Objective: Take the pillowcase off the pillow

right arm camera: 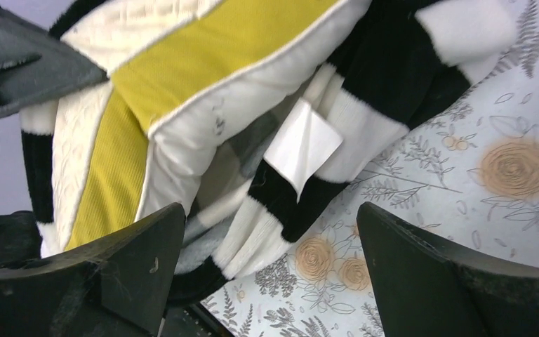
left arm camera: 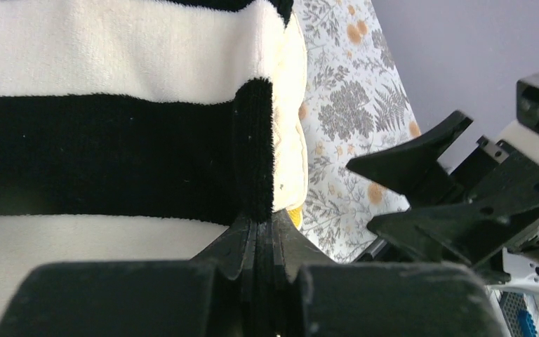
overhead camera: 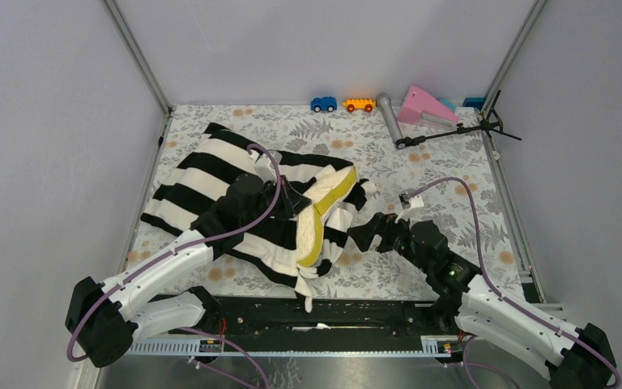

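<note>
The left pincer (left arm camera: 258, 235) is clamped on a black fold of the pillowcase (left arm camera: 112, 154). The right pincer (right arm camera: 270, 214) gapes empty just beside the open end. Most of the pillow (right arm camera: 203, 56) is hidden inside the pillowcase, only its yellow-banded end poking out above the tabletop (overhead camera: 389, 162).

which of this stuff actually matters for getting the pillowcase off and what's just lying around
Part of the job: striped pillowcase; cream pillow with yellow band; left gripper, shut on the pillowcase; right gripper, open.

Just lying about: blue toy car; orange toy car; grey cylinder; pink wedge; black tripod.
</note>
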Controlling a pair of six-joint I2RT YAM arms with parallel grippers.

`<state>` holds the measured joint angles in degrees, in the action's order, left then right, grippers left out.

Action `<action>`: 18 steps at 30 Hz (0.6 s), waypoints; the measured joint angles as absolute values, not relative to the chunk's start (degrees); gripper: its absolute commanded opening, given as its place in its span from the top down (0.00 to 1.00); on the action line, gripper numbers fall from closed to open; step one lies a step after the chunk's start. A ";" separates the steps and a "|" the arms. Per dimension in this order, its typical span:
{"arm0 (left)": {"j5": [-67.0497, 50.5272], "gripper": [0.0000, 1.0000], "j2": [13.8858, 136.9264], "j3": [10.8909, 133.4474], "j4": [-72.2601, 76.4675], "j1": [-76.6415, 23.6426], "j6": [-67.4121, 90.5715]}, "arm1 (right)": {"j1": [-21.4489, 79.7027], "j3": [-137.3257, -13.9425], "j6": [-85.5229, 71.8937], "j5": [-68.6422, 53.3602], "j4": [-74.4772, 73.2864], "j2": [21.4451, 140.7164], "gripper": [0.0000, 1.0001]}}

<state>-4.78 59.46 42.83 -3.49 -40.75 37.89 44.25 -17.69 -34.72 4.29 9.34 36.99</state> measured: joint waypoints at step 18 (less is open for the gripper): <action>-11.62 1.00 57.69 38.72 -3.11 -40.75 37.32 | 44.25 -27.24 -26.55 5.76 6.90 48.90 0.00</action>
<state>-11.62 57.69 38.72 -3.11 -40.75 37.32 44.25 -27.24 -26.55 5.76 6.90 48.90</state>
